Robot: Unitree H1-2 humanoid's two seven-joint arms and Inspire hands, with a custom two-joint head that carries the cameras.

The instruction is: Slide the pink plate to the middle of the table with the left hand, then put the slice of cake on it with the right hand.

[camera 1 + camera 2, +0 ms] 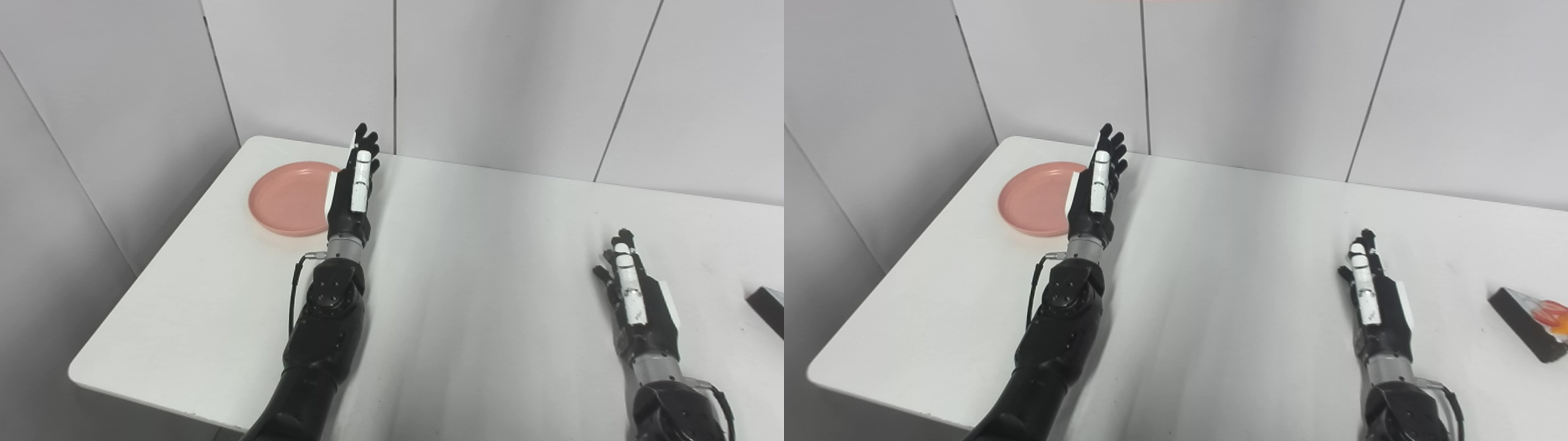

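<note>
The pink plate [288,197] lies near the table's far left corner, empty. My left hand [353,187] is open with fingers straight, held edge-on at the plate's right rim, reaching past it toward the wall. Whether it touches the rim I cannot tell. The slice of cake [1532,322], dark with white and red-orange topping, lies at the right edge of the table; only its dark corner [768,309] shows in the left eye view. My right hand [1373,300] is open and empty, resting low over the table left of the cake, well apart from it.
The white table [478,257] spans the view, with its front left corner rounded and its left edge close to the plate. Grey wall panels stand right behind the table's far edge.
</note>
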